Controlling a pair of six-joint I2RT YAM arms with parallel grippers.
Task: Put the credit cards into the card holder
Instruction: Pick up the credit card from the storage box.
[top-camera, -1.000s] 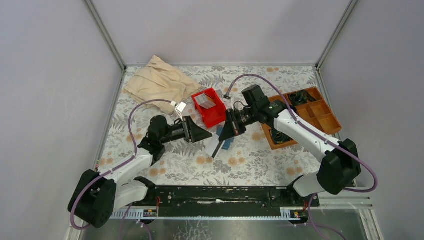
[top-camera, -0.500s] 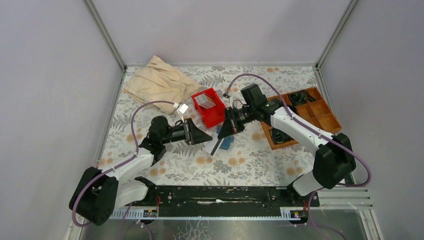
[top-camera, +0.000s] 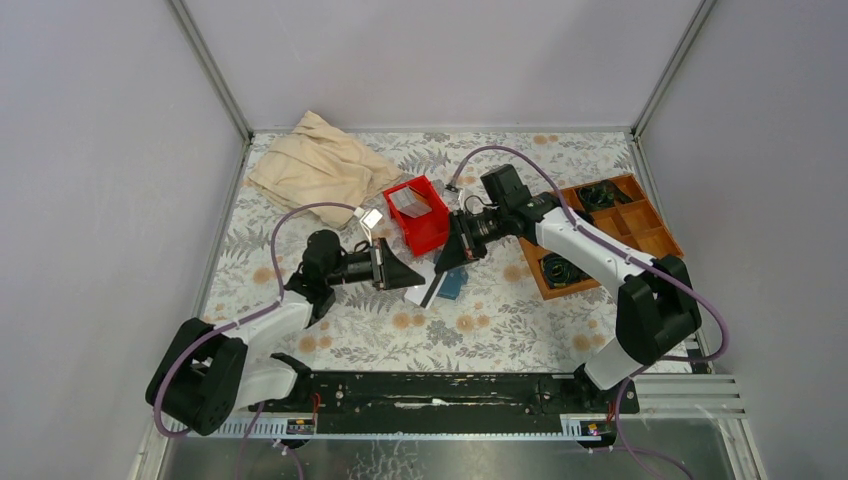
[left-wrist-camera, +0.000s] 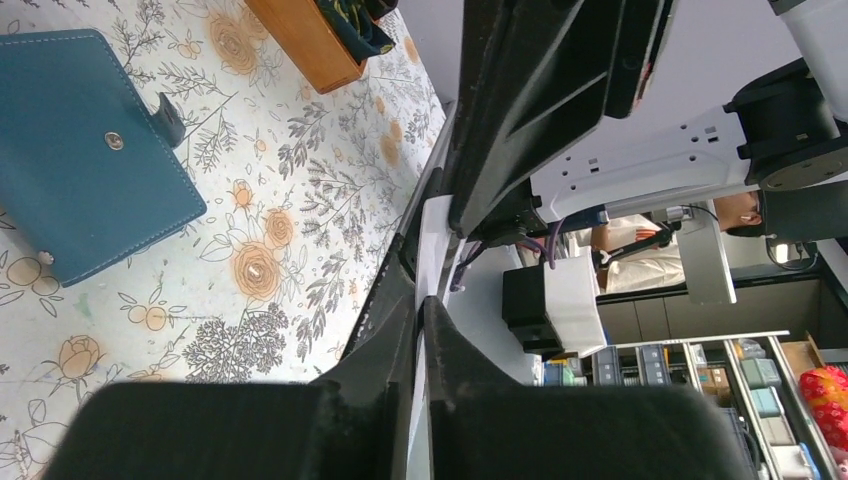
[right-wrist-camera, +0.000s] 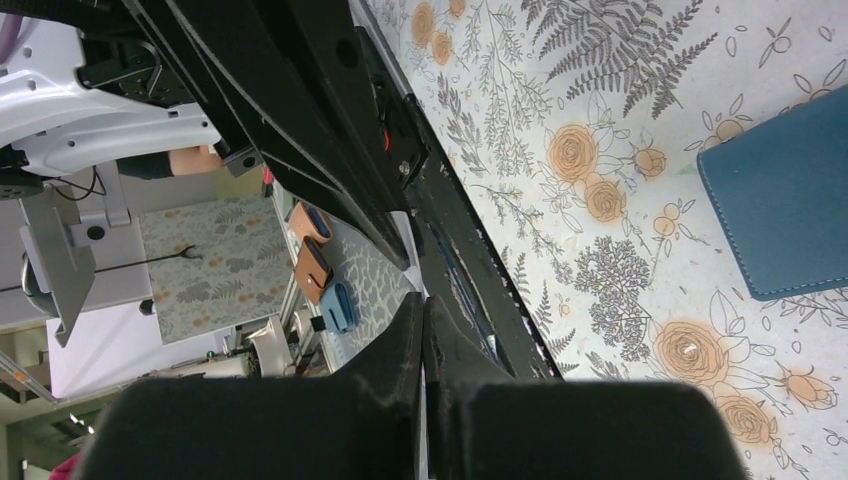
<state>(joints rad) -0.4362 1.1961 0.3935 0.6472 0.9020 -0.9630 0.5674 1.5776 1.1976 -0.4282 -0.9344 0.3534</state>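
Several credit cards get counted: one's pinched edge-on by both the left gripper and right gripper, the other cards are seen in the single red bin beyond them. One closed card holder is laid flat just beside the right gripper. Dark parts are kept in one wooden tray.

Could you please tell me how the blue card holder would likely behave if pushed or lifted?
The card holder lies flat and closed on the table, so it would probably slide rather than tip. Its stitched cover looks soft, so it may flex or fall open if lifted by one edge.
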